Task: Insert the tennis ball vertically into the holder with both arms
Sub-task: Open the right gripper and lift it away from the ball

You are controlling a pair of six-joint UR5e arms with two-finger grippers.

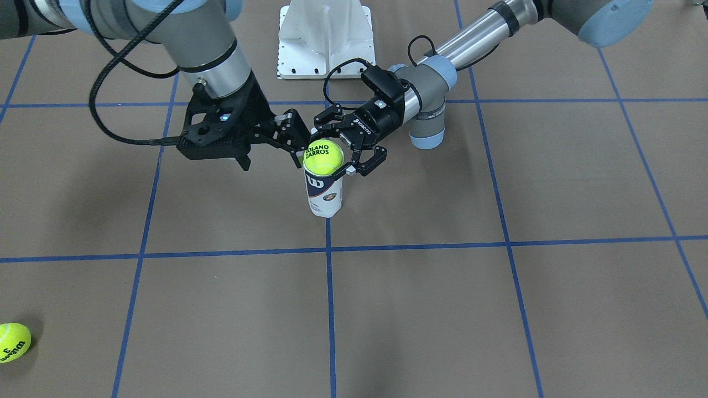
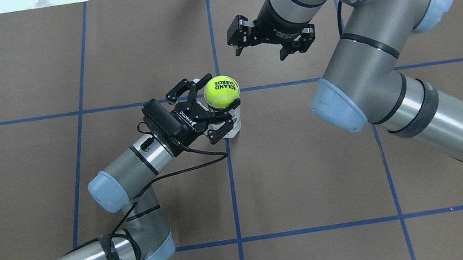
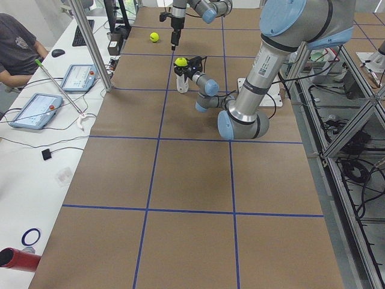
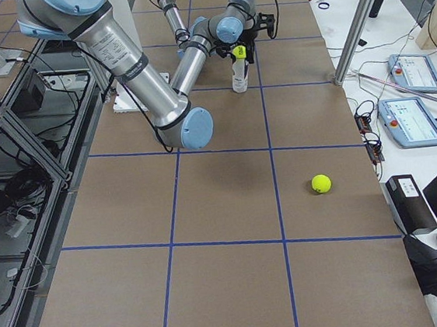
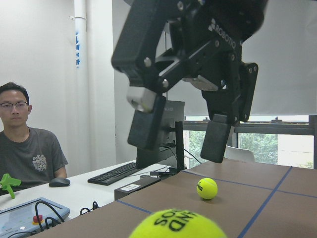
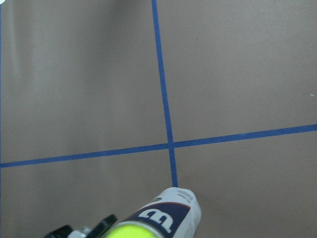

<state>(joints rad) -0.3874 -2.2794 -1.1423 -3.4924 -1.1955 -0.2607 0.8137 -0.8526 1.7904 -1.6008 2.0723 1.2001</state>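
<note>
Brown table (image 2: 310,173): ball (image 2: 220,91) sitting atop holder (image 1: 324,193); left gripper (image 2: 215,104) holding holder near its top, right gripper (image 2: 261,53) gaping, empty; holder seeming light, slick.

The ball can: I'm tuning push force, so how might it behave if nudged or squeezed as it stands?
The holder stands tall and narrow, with the tennis ball perched on its mouth, so a sideways nudge would probably tip it if the left gripper let go. Its white wall looks thin: likely light, possibly flexing under a squeeze. Toppled, the round body would likely roll.
</note>
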